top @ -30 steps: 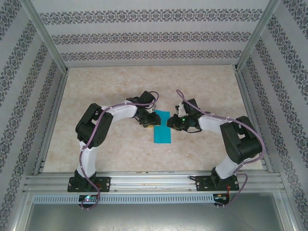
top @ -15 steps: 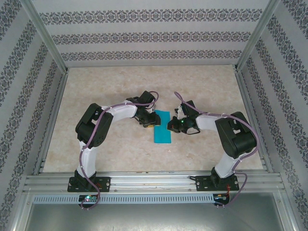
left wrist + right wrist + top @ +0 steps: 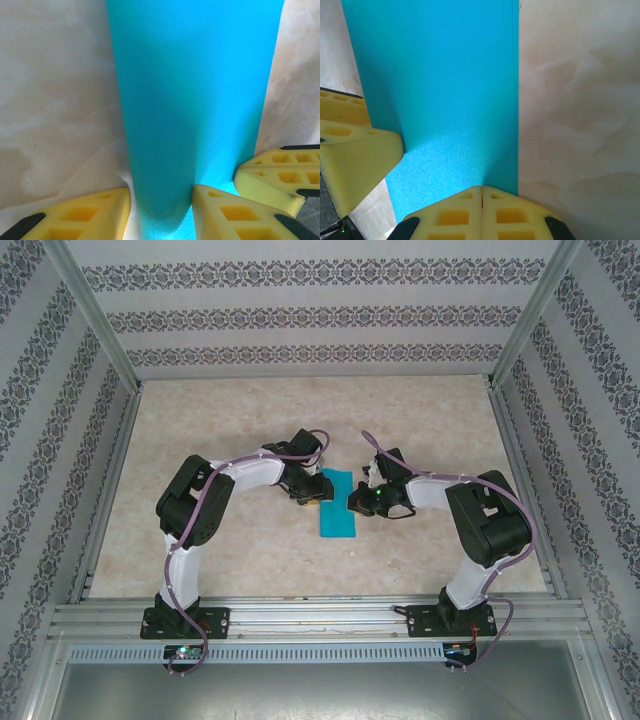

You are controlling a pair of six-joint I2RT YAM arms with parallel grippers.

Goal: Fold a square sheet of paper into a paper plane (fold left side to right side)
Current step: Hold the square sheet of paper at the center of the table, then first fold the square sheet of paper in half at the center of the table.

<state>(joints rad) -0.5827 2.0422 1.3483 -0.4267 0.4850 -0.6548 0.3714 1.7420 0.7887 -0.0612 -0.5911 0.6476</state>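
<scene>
The square sheet of paper [image 3: 336, 508] lies mid-table as a narrow teal strip, its left side folded over to the right. My left gripper [image 3: 313, 491] is at the strip's left edge. In the left wrist view the rounded fold of the paper [image 3: 192, 100] bulges up between the yellow fingers [image 3: 80, 215], which stand on both sides of it, so my left gripper [image 3: 161, 190] is part open around that fold. My right gripper [image 3: 352, 502] is at the strip's right edge. It is shut [image 3: 481, 188], its joined tips resting on the paper [image 3: 445, 85] near the straight right edge.
The beige marbled table [image 3: 240, 420] is bounded by an aluminium frame and patterned walls [image 3: 310, 315]. The right gripper's yellow finger [image 3: 277, 170] shows at the right of the left wrist view, and the left gripper's finger [image 3: 355, 160] at the left of the right wrist view.
The right gripper has closed fully and come down onto the paper's right edge, its elbow swinging in. The left arm and the paper have held still.
</scene>
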